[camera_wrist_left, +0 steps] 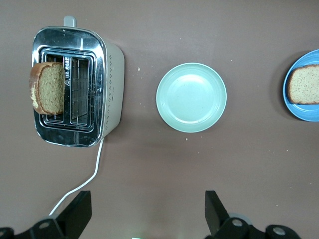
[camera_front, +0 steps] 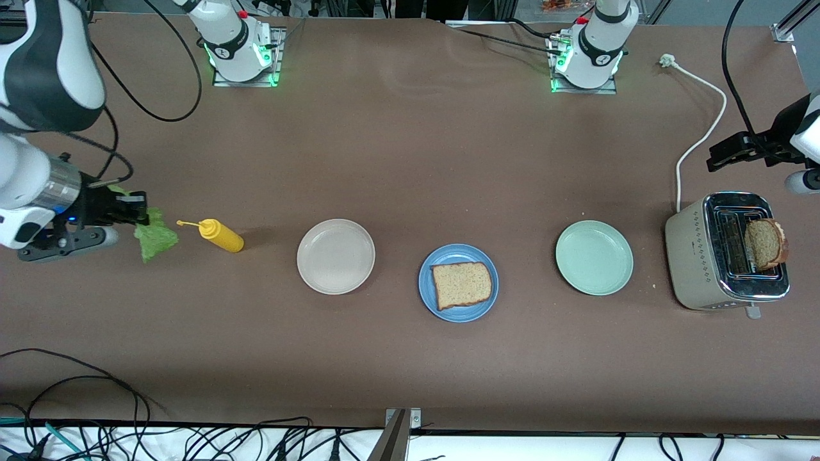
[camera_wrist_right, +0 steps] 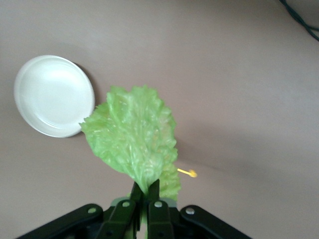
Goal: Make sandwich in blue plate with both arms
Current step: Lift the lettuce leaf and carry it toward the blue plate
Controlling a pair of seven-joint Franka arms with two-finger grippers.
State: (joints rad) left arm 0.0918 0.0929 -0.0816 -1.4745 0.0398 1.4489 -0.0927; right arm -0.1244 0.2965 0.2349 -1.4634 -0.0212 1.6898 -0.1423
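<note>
The blue plate point(camera_front: 425, 288) sits mid-table with one brown bread slice point(camera_front: 462, 285) flat on it; both also show in the left wrist view, plate point(camera_wrist_left: 299, 112) and slice point(camera_wrist_left: 305, 84). A second slice point(camera_front: 765, 243) stands in the toaster point(camera_front: 698, 256), also seen in the left wrist view point(camera_wrist_left: 49, 87). My right gripper point(camera_front: 142, 216) is shut on a ruffled green lettuce leaf point(camera_front: 155, 237), held in the air at the right arm's end of the table; the right wrist view shows the gripper point(camera_wrist_right: 146, 186) pinching the leaf point(camera_wrist_right: 132, 142). My left gripper point(camera_front: 716, 159) is open and empty point(camera_wrist_left: 148, 201), up in the air over the table beside the toaster point(camera_wrist_left: 107, 74).
A beige plate point(camera_front: 336, 256) and a mint-green plate point(camera_front: 594, 257) flank the blue plate. A yellow squeeze bottle point(camera_front: 221, 235) lies between the lettuce and the beige plate. The toaster's white cable point(camera_front: 701, 137) runs toward the arm bases.
</note>
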